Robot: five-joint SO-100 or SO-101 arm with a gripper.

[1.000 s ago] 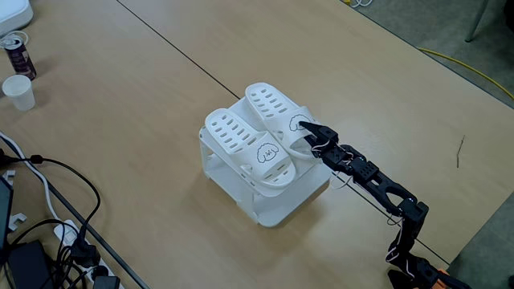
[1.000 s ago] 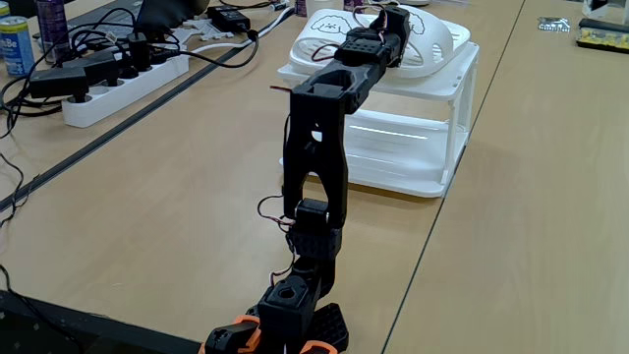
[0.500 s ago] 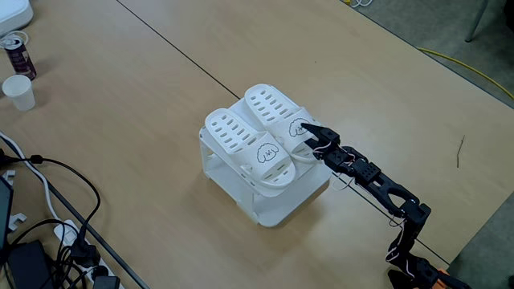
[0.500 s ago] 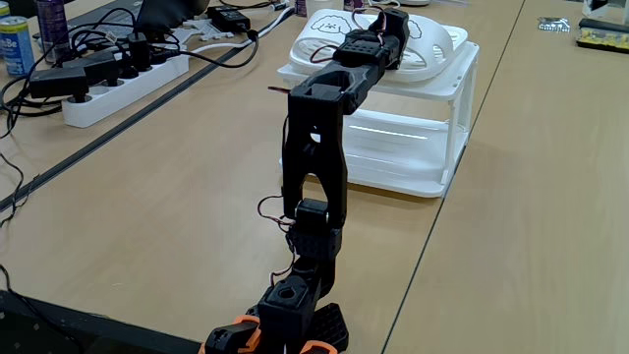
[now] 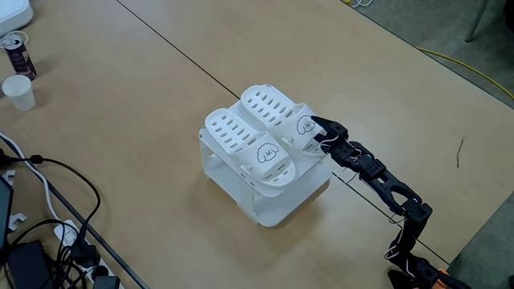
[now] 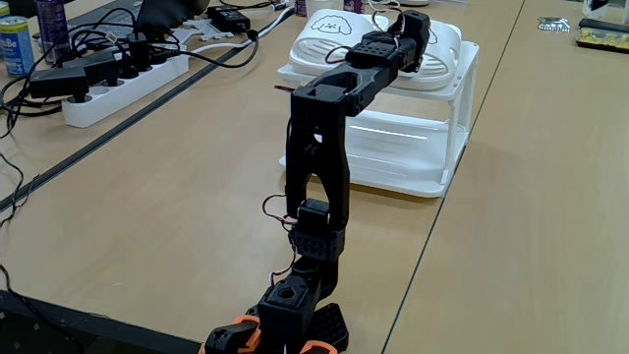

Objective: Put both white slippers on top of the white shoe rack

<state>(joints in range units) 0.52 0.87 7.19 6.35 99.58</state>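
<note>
Both white slippers lie side by side on the top shelf of the white shoe rack (image 5: 277,207), toes pointing toward the arm. The left slipper (image 5: 241,138) and the right slipper (image 5: 269,108) each show a puppy face on the strap. My gripper (image 5: 320,135) sits at the toe end of the right slipper, open, its fingers close to the toe rim and holding nothing. From behind the arm, the gripper (image 6: 417,29) hangs in front of the right slipper (image 6: 444,41), next to the left slipper (image 6: 329,25) on the rack (image 6: 432,147).
A drinks can (image 5: 17,53) and a paper cup (image 5: 18,91) stand at the far left. Cables (image 5: 48,233) crowd the lower-left corner. A power strip (image 6: 118,84) with plugs lies left of the rack. A yellow cable (image 5: 470,71) runs over the floor.
The gripper let go of the right slipper's strap, opened and drew back toward the toe end. The right slipper settled slightly further onto the shelf.
</note>
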